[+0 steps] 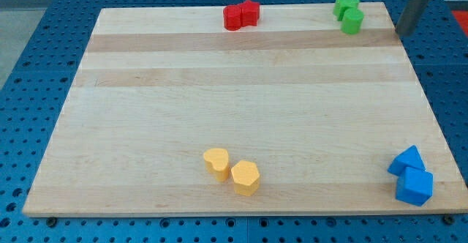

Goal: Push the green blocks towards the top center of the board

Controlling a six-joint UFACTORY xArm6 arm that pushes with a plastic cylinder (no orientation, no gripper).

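Two green blocks sit touching at the view's top right of the wooden board: a green star and, just below it, a green cylinder-like block. My tip is the lower end of the dark rod at the board's top right edge, to the right of the green blocks and apart from them.
A red star and a red block sit touching at the top center. Two yellow blocks lie near the bottom center. Two blue blocks sit in the bottom right corner. A blue pegboard surrounds the board.
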